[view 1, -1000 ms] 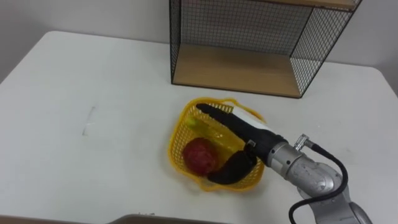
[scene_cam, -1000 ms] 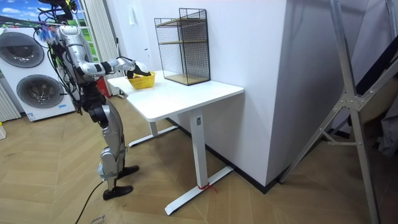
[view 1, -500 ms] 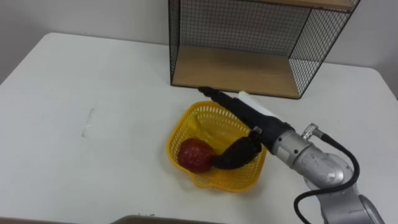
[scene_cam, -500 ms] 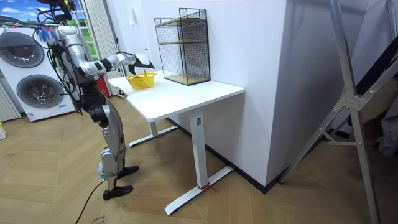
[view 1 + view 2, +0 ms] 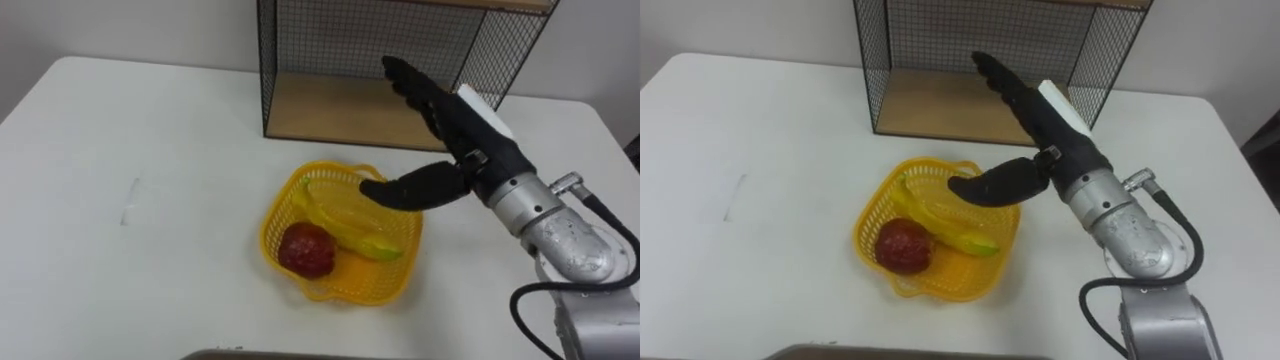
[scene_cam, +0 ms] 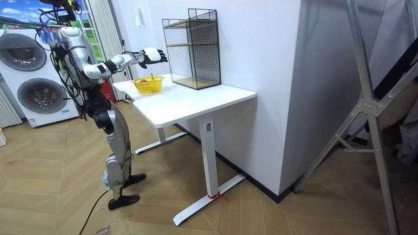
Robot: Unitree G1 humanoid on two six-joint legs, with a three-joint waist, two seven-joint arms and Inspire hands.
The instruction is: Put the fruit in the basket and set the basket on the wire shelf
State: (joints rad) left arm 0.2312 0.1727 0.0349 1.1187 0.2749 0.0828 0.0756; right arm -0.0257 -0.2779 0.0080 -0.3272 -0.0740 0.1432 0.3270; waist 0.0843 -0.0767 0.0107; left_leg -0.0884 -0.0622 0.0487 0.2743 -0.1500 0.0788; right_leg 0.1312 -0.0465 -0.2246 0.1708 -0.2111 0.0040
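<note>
Hovering above basket [image 5: 345, 294], right hand [image 5: 468, 145] spread, empty. Basket looks light, flexy plastic; loose apple [image 5: 305, 249] may roll; grip right rim.

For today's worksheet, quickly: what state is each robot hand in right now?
Right hand: open, holding nothing, above the yellow plastic basket.
Left hand: cannot be told.

The wire shelf [image 5: 330, 60] stands open-fronted just behind the basket [image 5: 275, 215]; bare table [image 5: 120, 150] leftward.
</note>
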